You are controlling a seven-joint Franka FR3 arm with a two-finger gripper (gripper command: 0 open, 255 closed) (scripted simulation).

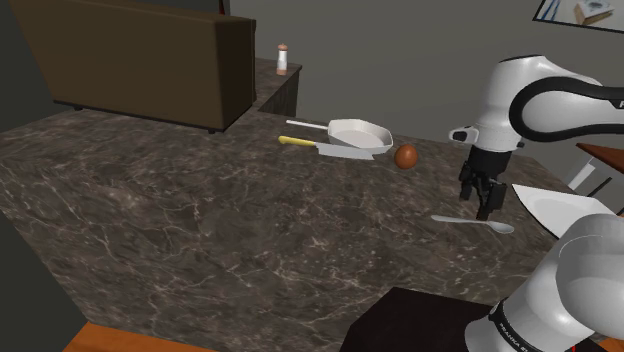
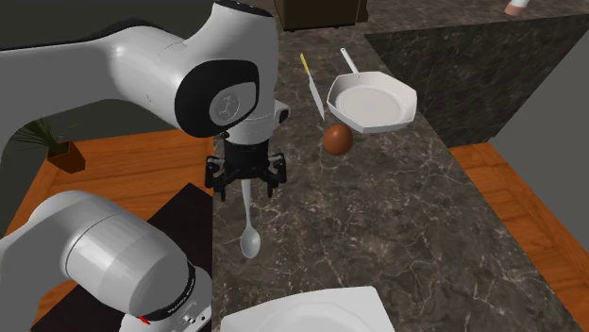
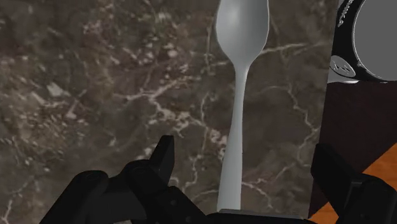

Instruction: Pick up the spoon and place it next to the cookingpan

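Shoulder view, left to right: a yellow-handled knife (image 1: 300, 142) and the white cookingpan (image 1: 360, 135) lie far back on the dark veined tabletop (image 1: 200, 220), a brown ball (image 1: 406, 156) sits beside them, and the black gripper (image 1: 485, 208) hangs just over the grey spoon (image 1: 470, 221), well apart from the cookingpan. Wrist view adds what that angle hides: the fingers (image 3: 162, 159) stand wide apart, straddling the spoon's handle without touching it. A good grasp likely means lowering straight down, then closing squarely across the handle.
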